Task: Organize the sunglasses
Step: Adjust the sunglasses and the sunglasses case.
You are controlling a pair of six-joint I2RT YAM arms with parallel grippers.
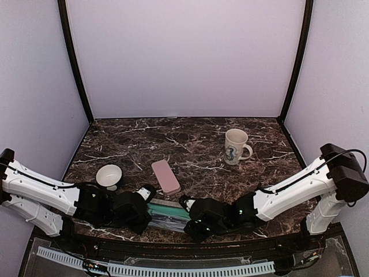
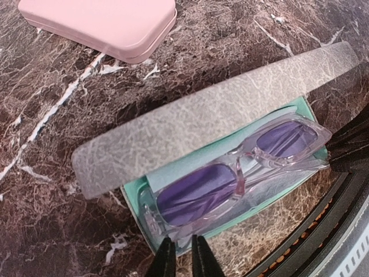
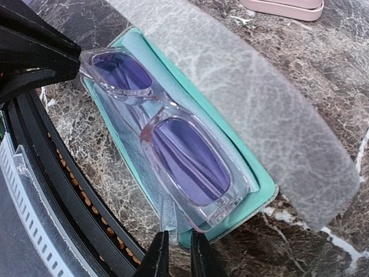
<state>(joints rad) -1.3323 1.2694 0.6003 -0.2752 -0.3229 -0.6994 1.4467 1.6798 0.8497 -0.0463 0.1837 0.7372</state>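
The sunglasses (image 2: 236, 176), translucent frame with purple lenses, lie in an open grey case (image 2: 213, 109) with teal lining near the table's front edge. They also show in the right wrist view (image 3: 184, 156). My left gripper (image 2: 179, 259) is at the frame's left end, jaws nearly together on the frame's corner. My right gripper (image 3: 176, 254) is at the other end, jaws closing on the tip of a temple arm that sticks over the case's rim. In the top view both grippers (image 1: 150, 196) (image 1: 186, 203) flank the case (image 1: 167, 212). The dark pair is out of view.
A closed pink case (image 1: 165, 176) lies just behind the open one, also in the left wrist view (image 2: 104, 23). A white bowl (image 1: 109, 175) stands at the left and a white mug (image 1: 236, 146) at the back right. The table's front rail (image 3: 52, 190) runs close by.
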